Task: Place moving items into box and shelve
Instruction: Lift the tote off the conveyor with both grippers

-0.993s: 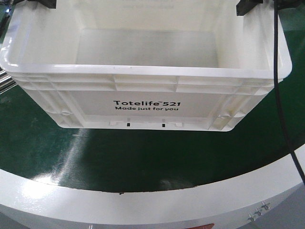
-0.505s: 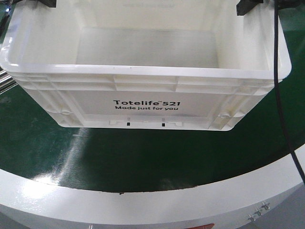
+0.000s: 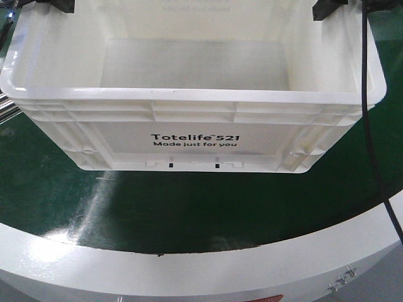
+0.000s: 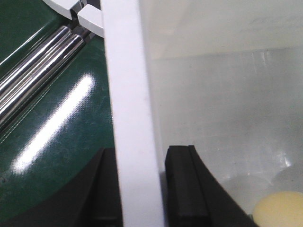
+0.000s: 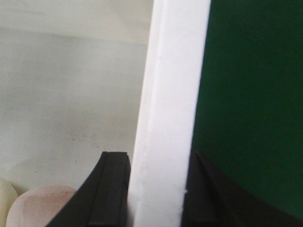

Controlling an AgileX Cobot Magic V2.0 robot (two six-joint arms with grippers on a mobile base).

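The box [image 3: 195, 141] is a large white crate printed "Totelife 521", over a green belt. My left gripper [image 3: 55, 5] and right gripper [image 3: 329, 9] hold its two side rims at the top corners of the front view. In the left wrist view, the left gripper [image 4: 139, 156] is shut on the box's rim [image 4: 128, 94], one black finger on each side. A cream-yellow moving item [image 4: 279, 210] lies inside. The right gripper [image 5: 158, 158] likewise clamps the rim [image 5: 173, 85]. A pinkish item [image 5: 42, 205] and a cream one [image 5: 5, 198] lie inside. The shelve is out of view.
The green belt [image 3: 189, 214] ends in a broad curved white border [image 3: 189, 270] at the front. Shiny silver bars [image 4: 38, 71] run beside the box on the left. A black cable [image 3: 371, 126] hangs down across the box's right end.
The box with both grippers has shifted very slightly lower in the front view; otherwise nothing differs.
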